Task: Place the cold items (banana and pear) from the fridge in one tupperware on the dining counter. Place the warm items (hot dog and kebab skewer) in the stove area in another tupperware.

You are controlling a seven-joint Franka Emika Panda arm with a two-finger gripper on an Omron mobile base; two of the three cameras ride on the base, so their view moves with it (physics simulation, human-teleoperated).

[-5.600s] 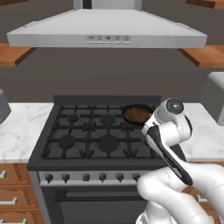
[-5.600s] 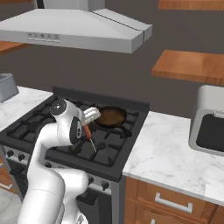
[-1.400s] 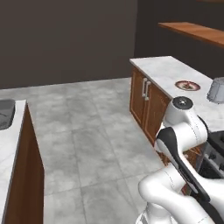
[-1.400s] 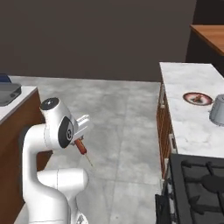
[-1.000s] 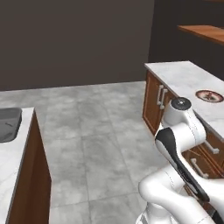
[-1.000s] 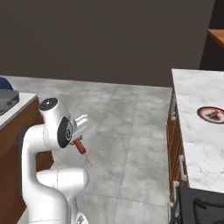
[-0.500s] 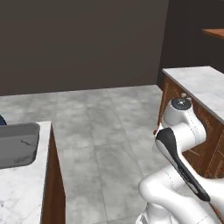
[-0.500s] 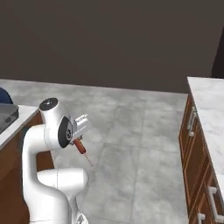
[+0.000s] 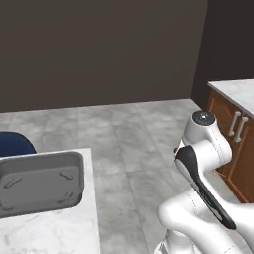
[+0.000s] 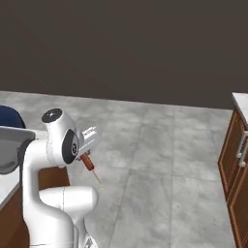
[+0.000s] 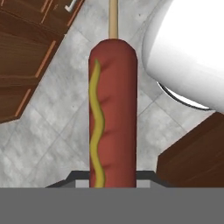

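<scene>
Hot dog (image 11: 113, 113): a reddish-brown sausage on a wooden stick, with a wavy yellow line of mustard down its length. I see it standing between the two dark tips of the claw (image 11: 113, 175), which is closed on its lower end; the stick points away from the hand, over the grey tiled floor (image 11: 57, 100). From my right base view the hot dog (image 10: 87, 163) hangs beside the arm's white upper joint, stick slanting downward, well above the floor (image 10: 160, 160). Another tupperware (image 9: 39, 183): a dark grey tray with raised marks in its bottom, resting on the marble desk (image 9: 54, 230) to the arm's left, well apart from the hot dog. Brown wooden cabinets (image 9: 233, 144) stand on the right.
</scene>
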